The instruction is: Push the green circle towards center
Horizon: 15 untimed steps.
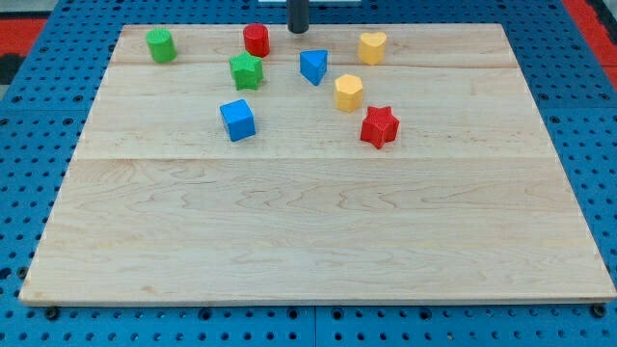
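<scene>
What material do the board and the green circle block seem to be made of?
The board looks like pale, smooth wood: grain lines and plank seams show. The green circle has a flat, even, opaque colour, so probably painted wood or plastic; the picture cannot settle which.

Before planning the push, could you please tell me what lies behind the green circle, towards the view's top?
Behind the green circle only a bare strip of the wooden board shows, then blue pegboard. No block stands there. My tip is far to the view's right, beside the red cylinder.
</scene>
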### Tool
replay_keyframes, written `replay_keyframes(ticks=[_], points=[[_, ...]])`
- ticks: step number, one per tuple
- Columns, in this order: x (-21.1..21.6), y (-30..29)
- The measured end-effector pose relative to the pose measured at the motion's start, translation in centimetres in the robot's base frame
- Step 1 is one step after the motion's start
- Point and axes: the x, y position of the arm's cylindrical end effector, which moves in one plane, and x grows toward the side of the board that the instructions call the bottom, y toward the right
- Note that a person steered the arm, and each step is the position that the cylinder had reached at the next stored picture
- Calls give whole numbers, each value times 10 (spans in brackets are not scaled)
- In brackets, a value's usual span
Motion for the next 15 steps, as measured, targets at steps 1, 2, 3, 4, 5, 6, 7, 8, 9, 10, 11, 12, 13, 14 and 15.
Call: replay_keyframes(ticks=[1,2,3,4,5,6,7,8,9,10,11,12,13,14,15], points=[[0,-41],[0,-93],[1,-117],[-1,-127],[0,-127],[0,-119],[0,-96],[-1,-95],[0,-115],[16,-153],[26,-210],[23,-224],[36,-235],[89,-235],[127,-235]])
